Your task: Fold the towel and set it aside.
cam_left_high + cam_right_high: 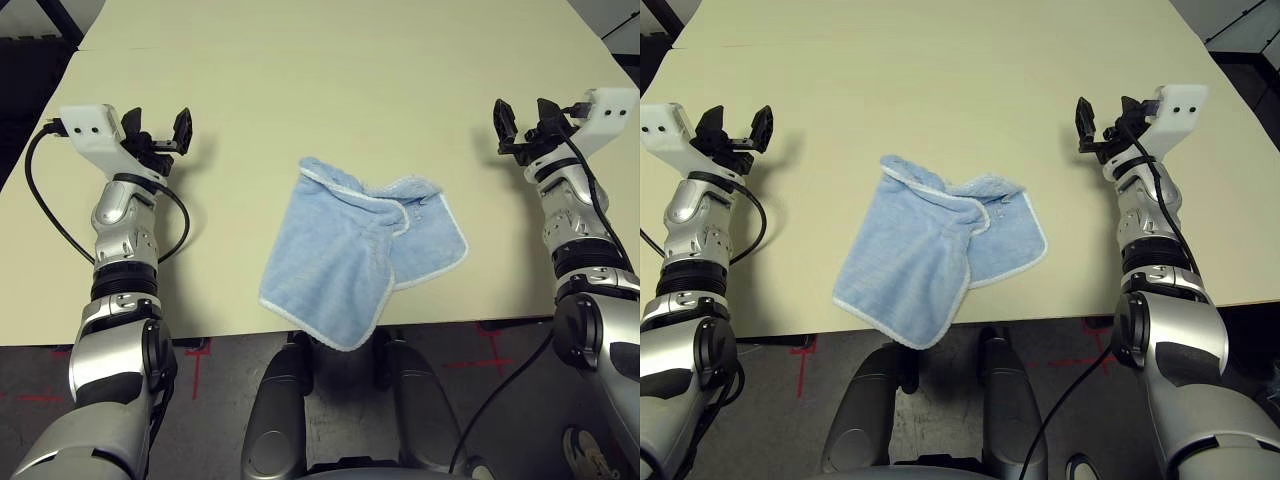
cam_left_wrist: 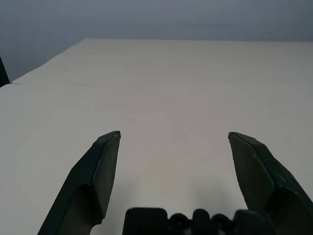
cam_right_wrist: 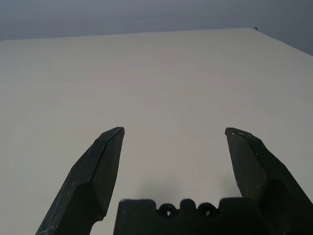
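Observation:
The light blue towel [image 1: 350,250] with a whitish border lies rumpled on the table's near middle, one flap folded over, and its lower corner hangs just past the front edge. My left gripper [image 1: 157,126] hovers open over the table well to the towel's left, nothing between its fingers [image 2: 105,169]. Far to the towel's right, my right gripper [image 1: 521,118] is also open and empty, its fingers [image 3: 107,166] spread wide over bare tabletop.
The cream table [image 1: 330,90] stretches wide behind and beside the towel. Its front edge runs just below the towel. A black cable [image 1: 45,210] loops from my left wrist over the table's left part. Dark floor lies beyond the table edges.

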`<state>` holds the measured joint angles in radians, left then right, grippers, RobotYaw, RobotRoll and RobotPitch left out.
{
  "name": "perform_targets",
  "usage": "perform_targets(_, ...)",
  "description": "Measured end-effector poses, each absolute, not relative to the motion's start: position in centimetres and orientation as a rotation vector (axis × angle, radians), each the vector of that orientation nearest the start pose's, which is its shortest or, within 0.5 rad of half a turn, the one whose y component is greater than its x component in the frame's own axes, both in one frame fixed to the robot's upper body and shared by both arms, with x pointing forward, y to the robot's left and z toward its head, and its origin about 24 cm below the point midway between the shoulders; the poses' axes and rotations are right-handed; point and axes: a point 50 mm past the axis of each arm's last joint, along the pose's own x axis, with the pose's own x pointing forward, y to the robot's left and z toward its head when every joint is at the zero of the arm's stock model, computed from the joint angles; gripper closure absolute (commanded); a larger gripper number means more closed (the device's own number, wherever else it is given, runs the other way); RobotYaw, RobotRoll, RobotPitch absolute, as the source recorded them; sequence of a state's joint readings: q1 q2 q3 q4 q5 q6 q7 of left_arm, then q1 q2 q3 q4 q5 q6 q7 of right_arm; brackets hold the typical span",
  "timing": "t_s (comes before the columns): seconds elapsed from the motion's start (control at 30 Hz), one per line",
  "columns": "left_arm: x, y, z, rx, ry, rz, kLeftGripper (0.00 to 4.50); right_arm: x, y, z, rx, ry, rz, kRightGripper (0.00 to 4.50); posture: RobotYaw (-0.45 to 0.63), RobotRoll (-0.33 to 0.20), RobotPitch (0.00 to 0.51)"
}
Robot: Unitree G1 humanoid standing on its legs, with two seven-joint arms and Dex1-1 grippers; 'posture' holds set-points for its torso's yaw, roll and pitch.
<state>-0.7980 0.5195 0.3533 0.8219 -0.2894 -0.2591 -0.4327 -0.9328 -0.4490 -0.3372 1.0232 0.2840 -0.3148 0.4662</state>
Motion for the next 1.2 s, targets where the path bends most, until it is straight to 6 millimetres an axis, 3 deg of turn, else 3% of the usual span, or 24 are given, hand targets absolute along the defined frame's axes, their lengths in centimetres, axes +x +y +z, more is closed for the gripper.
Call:
perform_targets(0.83, 35.8, 29.5, 18.1, 0.034, -0.365, -0.027, 0.03, 38.2, -26.9, 18.1, 0.047, -0.364, 0.094, 0.00, 0.03, 0.000, 0.258)
perform_targets(1.1, 35.6, 27.2, 17.7, 0.059, -0.247, -0.416, 0.03, 38.1, -27.4, 18.4, 0.028, -0.367, 0.105, 0.00, 0.05, 0.000, 0.268)
perform_targets(1.2, 35.5, 27.3, 18.7, 0.061, -0.229, -0.529, 0.03, 38.1, -27.4, 18.4, 0.027, -0.365, 0.110, 0.00, 0.05, 0.000, 0.269)
